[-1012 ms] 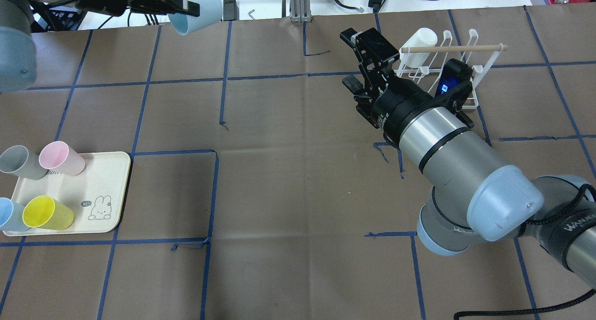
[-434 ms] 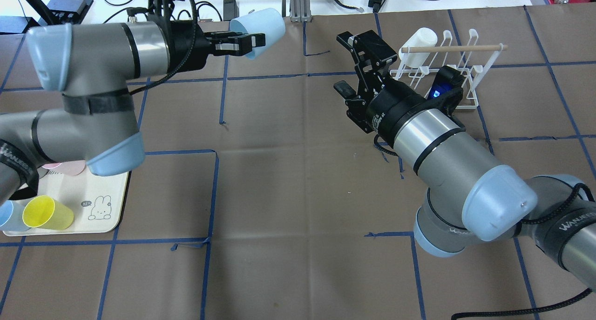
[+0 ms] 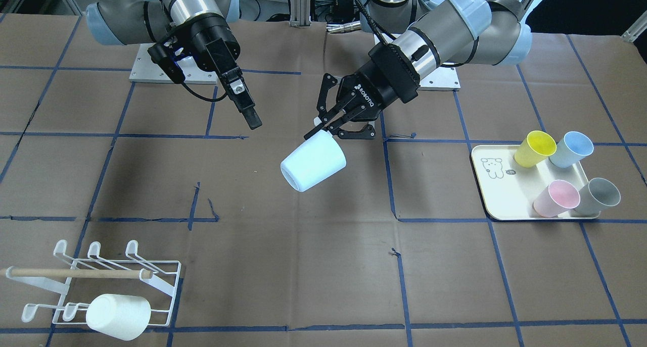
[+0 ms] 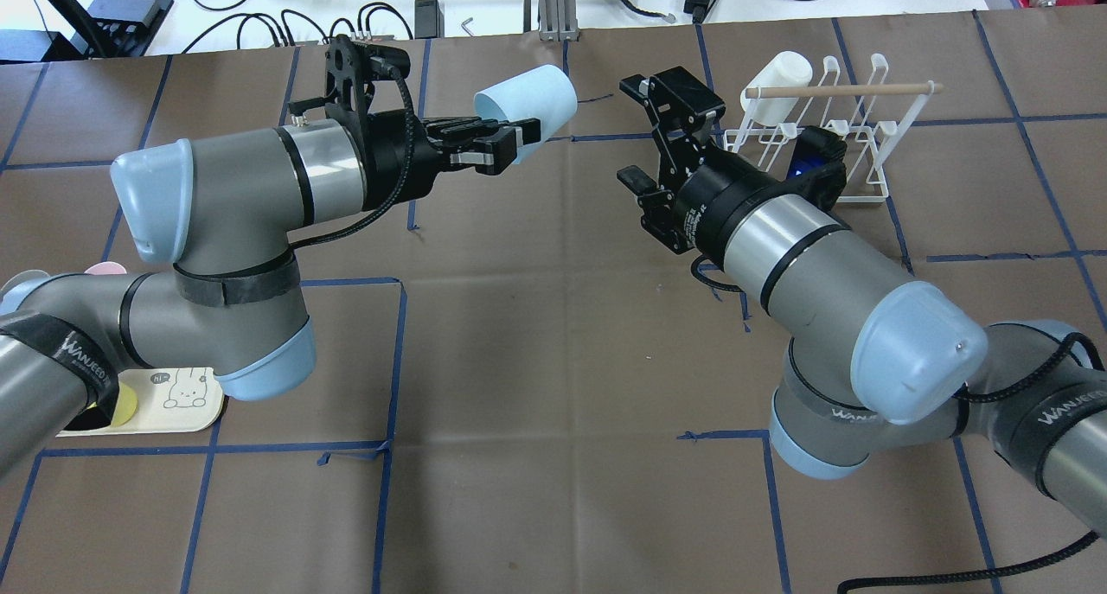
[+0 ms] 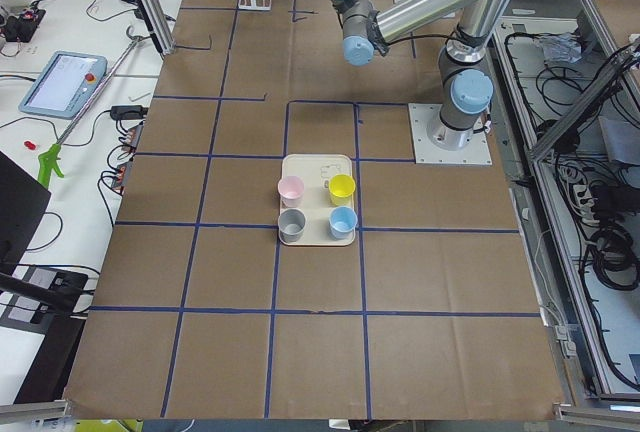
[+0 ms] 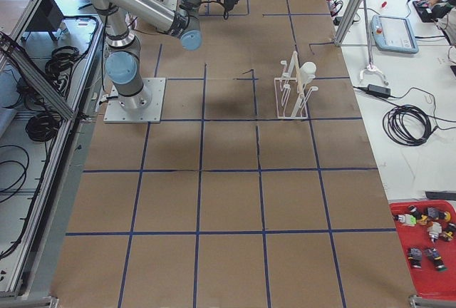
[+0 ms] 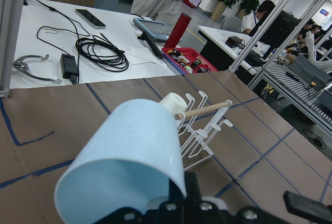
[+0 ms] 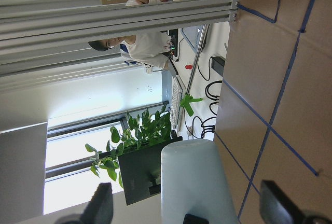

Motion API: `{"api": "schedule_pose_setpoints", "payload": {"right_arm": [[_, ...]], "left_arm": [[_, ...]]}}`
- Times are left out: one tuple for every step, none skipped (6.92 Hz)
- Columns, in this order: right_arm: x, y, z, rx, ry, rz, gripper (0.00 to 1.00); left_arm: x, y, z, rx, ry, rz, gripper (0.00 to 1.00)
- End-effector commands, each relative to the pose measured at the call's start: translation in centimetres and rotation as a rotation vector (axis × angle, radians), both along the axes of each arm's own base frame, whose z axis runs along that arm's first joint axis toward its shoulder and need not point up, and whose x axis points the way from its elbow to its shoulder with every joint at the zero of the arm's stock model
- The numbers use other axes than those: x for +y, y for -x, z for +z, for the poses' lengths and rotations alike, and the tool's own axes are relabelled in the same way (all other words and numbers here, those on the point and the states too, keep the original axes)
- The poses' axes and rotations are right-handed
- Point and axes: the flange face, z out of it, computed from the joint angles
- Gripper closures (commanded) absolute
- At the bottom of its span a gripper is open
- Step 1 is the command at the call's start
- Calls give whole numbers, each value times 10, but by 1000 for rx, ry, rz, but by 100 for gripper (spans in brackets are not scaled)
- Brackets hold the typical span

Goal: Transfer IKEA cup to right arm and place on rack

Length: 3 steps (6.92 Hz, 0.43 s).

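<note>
The pale blue IKEA cup (image 4: 527, 101) lies on its side in the air, held by its rim in my shut left gripper (image 4: 521, 136). In the front-facing view the cup (image 3: 313, 162) hangs below that gripper (image 3: 317, 129). My right gripper (image 4: 636, 131) is open and empty, its jaws facing the cup's base a short gap to the right. In the right wrist view the cup (image 8: 197, 182) sits between the two fingers (image 8: 101, 208), not touching. The white wire rack (image 4: 835, 140) with its wooden dowel stands behind the right arm and also shows in the left wrist view (image 7: 207, 125).
A white cup (image 4: 776, 79) hangs on the rack's far left prongs. A cream tray (image 3: 505, 200) with yellow, blue, pink and grey cups sits at the table's left end. Cables and tools lie beyond the far table edge.
My left arm has swung the blue cup to the right and down, toward the open right gripper. The right gripper has shifted slightly left and stayed open.
</note>
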Motion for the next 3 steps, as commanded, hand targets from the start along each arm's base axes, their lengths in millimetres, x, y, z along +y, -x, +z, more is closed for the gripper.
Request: {"api": "schedule_pose_setpoints", "payload": {"right_arm": [[-16,-4,-8,2,-56,19,0],[-27,-6,-9,6,-69,18,0],[-34,-9,-6,5,-65,24,1]], "left_arm": [[5,5,-2,4,-10,-7,100],[10,7,-7,4,-21,-11,100],[15,10,-5,4,-16,-19,100]]}}
